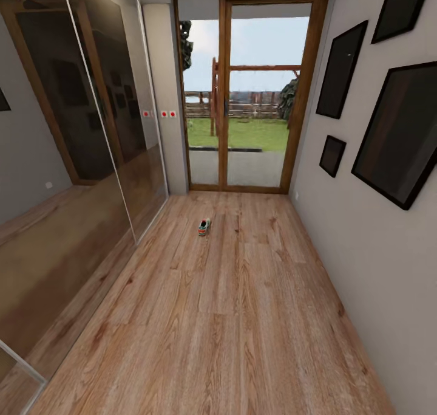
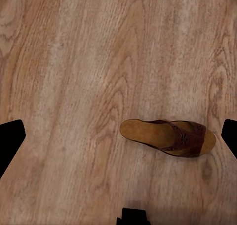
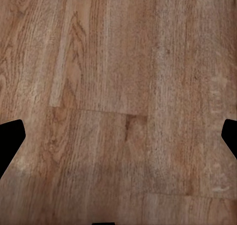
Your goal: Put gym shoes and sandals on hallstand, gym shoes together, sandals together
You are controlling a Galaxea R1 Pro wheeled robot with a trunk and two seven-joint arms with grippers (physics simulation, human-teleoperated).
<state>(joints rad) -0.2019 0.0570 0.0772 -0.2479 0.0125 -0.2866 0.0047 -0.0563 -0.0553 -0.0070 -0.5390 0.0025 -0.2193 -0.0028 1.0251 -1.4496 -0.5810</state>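
One gym shoe (image 1: pixel 204 226), white with green and a red heel, lies far ahead on the corridor floor (image 1: pixel 230 318) near the glass door. A brown sandal (image 2: pixel 170 137) with a dark strap and tan footbed lies flat on the planks in the left wrist view, well below my left gripper (image 2: pixel 118 136). Its black fingertips (image 2: pixel 10 138) stand wide apart at the picture's sides, open with nothing between them. My right gripper (image 3: pixel 118 141) is open too, fingertips (image 3: pixel 10 138) spread over bare planks. The hallstand is out of view.
A mirrored sliding wardrobe (image 1: pixel 73 160) lines the left wall. Dark framed pictures (image 1: pixel 400 129) hang on the right wall. A wood-framed glass door (image 1: pixel 243 99) closes the corridor's far end.
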